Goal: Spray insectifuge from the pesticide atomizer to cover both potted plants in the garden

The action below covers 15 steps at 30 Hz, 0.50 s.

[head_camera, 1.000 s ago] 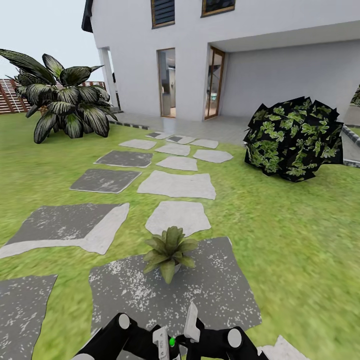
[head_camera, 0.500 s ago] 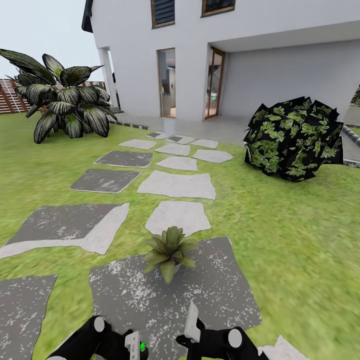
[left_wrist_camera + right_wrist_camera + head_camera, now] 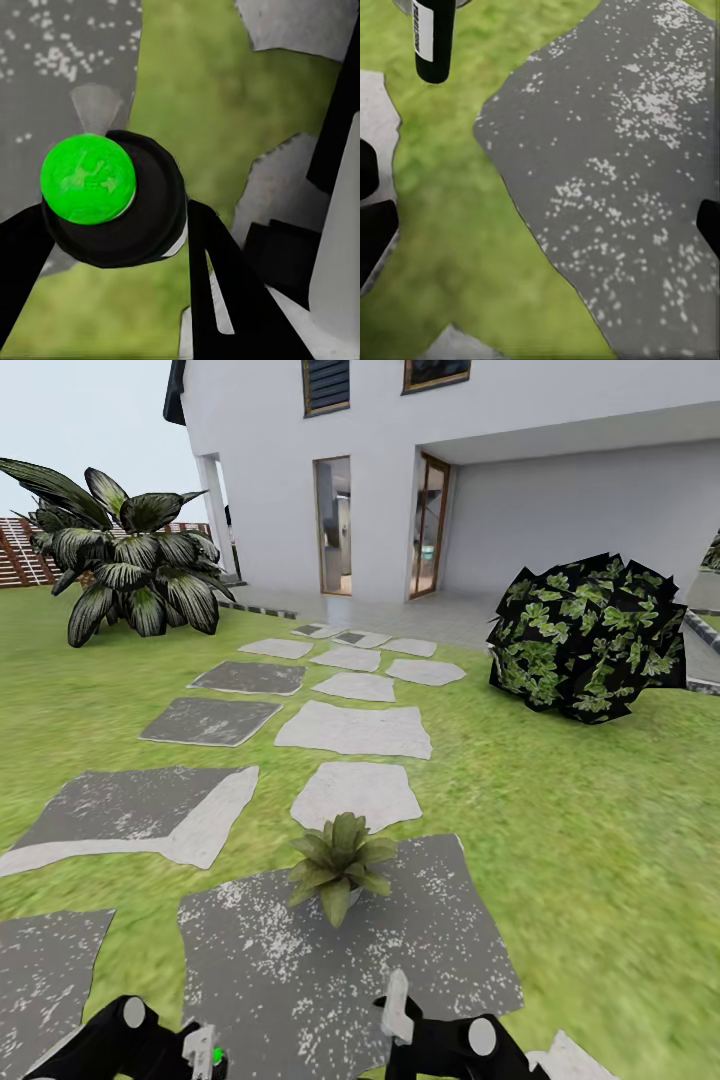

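My left gripper has the pesticide atomizer. In the left wrist view its round black top with the bright green dot sits snug between my two dark fingers, and they look closed against it. A faint pale fan shape shows just past the green dot. In the right wrist view the pesticide atomizer hangs upright over the grass, dark body with a pale label.

That hand is low and out to my left, forearm angled inward. My right gripper is also low and near the middle, one white finger pointing up. Its fingers are spread wide with nothing between them, just a speckled grey stepping stone and lawn beneath.

One potted plant stands ahead of both hands, nearer the right one and well apart from the atomizer, on the far part of that speckled stone. Nothing stands between the hands and it.

Beyond it, pale stepping stones lead to the white house. A broad-leafed dark bush stands far ahead-left, and a rounded leafy bush far ahead-right.
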### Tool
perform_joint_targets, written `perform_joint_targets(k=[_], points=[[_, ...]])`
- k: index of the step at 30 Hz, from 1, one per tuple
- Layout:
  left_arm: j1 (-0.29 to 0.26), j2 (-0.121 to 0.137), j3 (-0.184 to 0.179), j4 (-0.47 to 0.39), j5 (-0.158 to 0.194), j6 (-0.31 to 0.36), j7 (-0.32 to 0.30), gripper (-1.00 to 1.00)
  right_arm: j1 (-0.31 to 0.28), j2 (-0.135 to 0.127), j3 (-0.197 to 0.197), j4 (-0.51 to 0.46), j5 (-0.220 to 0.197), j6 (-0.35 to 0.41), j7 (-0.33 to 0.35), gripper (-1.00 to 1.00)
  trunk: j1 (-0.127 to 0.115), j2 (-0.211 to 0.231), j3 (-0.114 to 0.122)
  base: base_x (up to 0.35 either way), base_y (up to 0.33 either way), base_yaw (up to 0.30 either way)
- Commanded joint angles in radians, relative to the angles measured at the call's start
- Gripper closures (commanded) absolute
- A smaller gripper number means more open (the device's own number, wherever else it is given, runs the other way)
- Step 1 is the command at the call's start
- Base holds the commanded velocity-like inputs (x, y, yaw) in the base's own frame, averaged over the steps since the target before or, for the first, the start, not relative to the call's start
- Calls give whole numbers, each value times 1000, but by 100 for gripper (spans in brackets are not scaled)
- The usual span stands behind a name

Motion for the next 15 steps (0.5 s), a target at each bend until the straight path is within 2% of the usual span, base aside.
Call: perform_joint_targets(k=[1,3,5,7,10,11,12,14,15], points=[[0,2,-1,-1,-4,-8,2,100,0,-1,-2,-1,10,-8,0,-100,0,0,-1,0,0,0],[0,2,5,-1,-1,4,11,100,0,-7,-10,0,10,-8,-3,-100,0,0,-1,0,0,0],[0,-2,30,-1,2,42,47,100,0,-26,-61,1,7,-10,-28,-100,0,0,-1,0,0,0],[0,-8,62,2,4,95,107,100,0,-42,-160,27,5,-10,-78,-100,0,0,-1,0,0,0],[0,-13,82,4,14,166,169,100,0,-49,-303,122,5,-12,-147,-100,0,0,-1,0,0,0],[0,-17,85,4,26,195,181,100,0,-51,-345,155,5,-13,-178,-100,0,0,-1,0,0,0],[-1,-25,86,4,53,237,194,100,0,-55,-397,200,6,-14,-232,-100,0,0,-1,0,0,0],[-2,-34,86,3,96,289,202,100,1,-64,-442,249,5,-21,-312,-100,0,0,-1,0,0,0],[-3,-39,85,2,130,335,205,100,2,-68,-460,290,3,-33,-385,-100,0,0,-1,0,0,0]])
